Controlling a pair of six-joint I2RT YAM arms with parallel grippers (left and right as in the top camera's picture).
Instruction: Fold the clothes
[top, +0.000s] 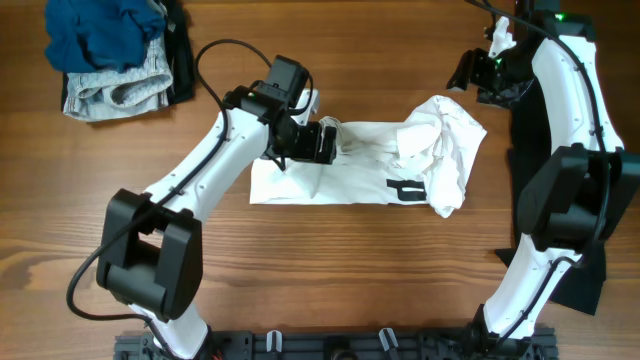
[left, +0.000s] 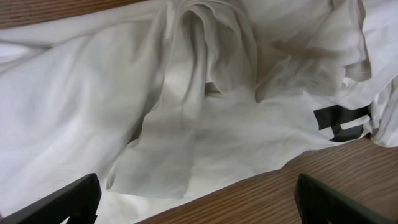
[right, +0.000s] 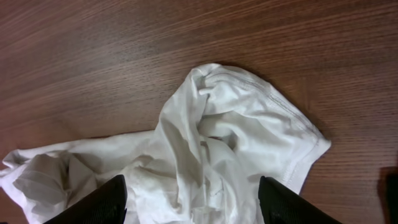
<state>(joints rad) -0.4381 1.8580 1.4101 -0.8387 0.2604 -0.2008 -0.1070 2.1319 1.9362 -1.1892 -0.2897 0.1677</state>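
- The white shirt (top: 365, 170) lies in the middle of the wooden bench (top: 330, 270). Its left part is spread fairly flat and its right part is bunched into a wrinkled heap.
- A black printed mark (top: 405, 190) shows near the shirt's lower edge, left of the heap. The left wrist view has the same mark (left: 342, 121) at the right, close to where cloth meets wood.
- The left gripper (top: 320, 142) is over the shirt's upper left part. In its own camera the jaws are spread wide, one dark finger (left: 68, 202) at each lower corner, with creased fabric lying below and between them and nothing pinched. They do not touch the cloth.
- The right gripper (top: 470, 70) is off the shirt, beyond its upper right corner. Its jaws are also spread and grip nothing, and its camera looks down on a hemmed fold of the shirt (right: 249, 124) against bare wood.
- At the far left corner a blue garment (top: 100, 30) sits on a grey garment (top: 115, 90).
- Dark cloth (top: 585, 285) lies along the right edge by the right arm.
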